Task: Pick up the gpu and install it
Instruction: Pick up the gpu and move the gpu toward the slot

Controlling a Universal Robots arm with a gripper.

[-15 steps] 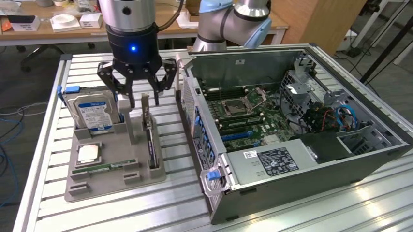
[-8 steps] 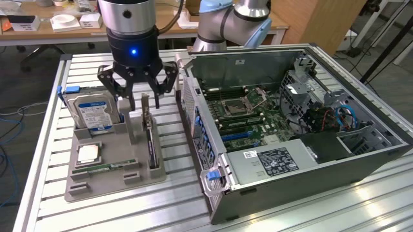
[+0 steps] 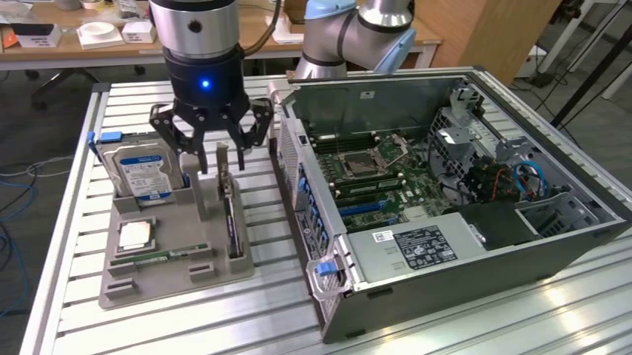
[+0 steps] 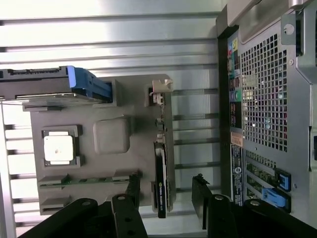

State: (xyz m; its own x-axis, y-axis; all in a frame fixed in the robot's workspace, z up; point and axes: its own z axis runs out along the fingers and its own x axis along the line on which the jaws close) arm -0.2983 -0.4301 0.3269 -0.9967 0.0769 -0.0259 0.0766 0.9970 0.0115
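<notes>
Gripper (image 3: 221, 154) wide open, empty, just above the gpu (image 3: 233, 228) on edge in the grey tray (image 3: 168, 285).

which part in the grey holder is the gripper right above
The gpu, the thin card standing on edge nearest the computer case; the hard drive, CPU and RAM stick sit farther off.

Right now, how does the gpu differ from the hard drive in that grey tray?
The gpu is a thin dark-and-green card; the hard drive is a thicker silver block with a blue label. The gpu's length runs along the tray, while the hard drive stands across the tray's far end in the exterior view. The open gripper hangs right above the gpu, not the hard drive. Both stand on edge in slots of the tray.
</notes>
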